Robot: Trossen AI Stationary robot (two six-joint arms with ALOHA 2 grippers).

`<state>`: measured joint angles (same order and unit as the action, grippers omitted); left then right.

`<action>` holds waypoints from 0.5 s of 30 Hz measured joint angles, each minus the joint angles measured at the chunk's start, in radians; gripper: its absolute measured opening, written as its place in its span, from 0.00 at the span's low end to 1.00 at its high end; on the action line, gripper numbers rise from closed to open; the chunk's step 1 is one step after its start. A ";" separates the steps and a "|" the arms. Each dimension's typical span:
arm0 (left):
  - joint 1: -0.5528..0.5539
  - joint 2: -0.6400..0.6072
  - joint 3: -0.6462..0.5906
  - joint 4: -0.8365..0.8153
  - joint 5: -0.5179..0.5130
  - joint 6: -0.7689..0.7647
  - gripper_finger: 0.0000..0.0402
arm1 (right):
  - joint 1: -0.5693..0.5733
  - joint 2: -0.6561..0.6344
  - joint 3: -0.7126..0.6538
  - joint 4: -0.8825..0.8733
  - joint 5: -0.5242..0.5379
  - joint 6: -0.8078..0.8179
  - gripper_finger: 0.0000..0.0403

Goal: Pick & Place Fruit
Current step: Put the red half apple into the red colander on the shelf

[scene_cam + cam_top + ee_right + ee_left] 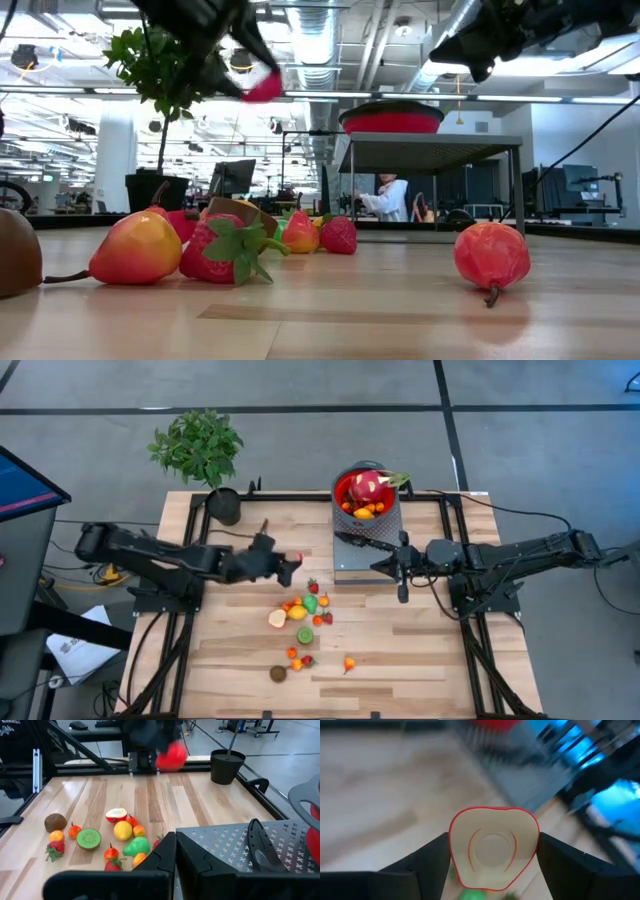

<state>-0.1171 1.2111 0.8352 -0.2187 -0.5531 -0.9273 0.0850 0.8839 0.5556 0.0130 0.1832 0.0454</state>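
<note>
My left gripper [288,566] is above the table's left middle, shut on a red toy fruit half with a cream cut face [492,847], which also shows as a red blur [172,756]. More small fruits [305,612] lie in a loose heap on the wooden table, with a brown one [278,673] nearer the front. The pink-red dragon fruit [368,486] sits in the red bowl [345,488] at the back. My right gripper [175,851] waits shut above the grey stand. My left gripper pinches the fruit half by its two opposite red-rimmed sides [453,845], one finger on each. The fingers come from the table's left, slanting down. The fruit is lifted clear of the table, its cut face turned back toward the wrist.
The bowl stands on a grey perforated stand [350,568], where a black-handled knife [366,542] also lies. A potted plant [222,503] stands at the back left. Bare wood lies at the table's near left and near right.
</note>
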 joint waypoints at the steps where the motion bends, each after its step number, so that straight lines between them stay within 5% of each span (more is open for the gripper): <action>1: 0.009 -0.020 0.000 0.039 -0.001 0.038 0.65 | -0.001 0.000 0.000 -0.006 0.000 0.000 0.01; 15: 0.098 -0.085 0.000 0.447 0.009 0.434 0.65 | -0.020 -0.003 0.000 -0.068 0.001 -0.003 0.01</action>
<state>-0.0194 1.1259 0.8352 0.2278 -0.5442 -0.4930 0.0654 0.8810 0.5556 -0.0555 0.1837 0.0422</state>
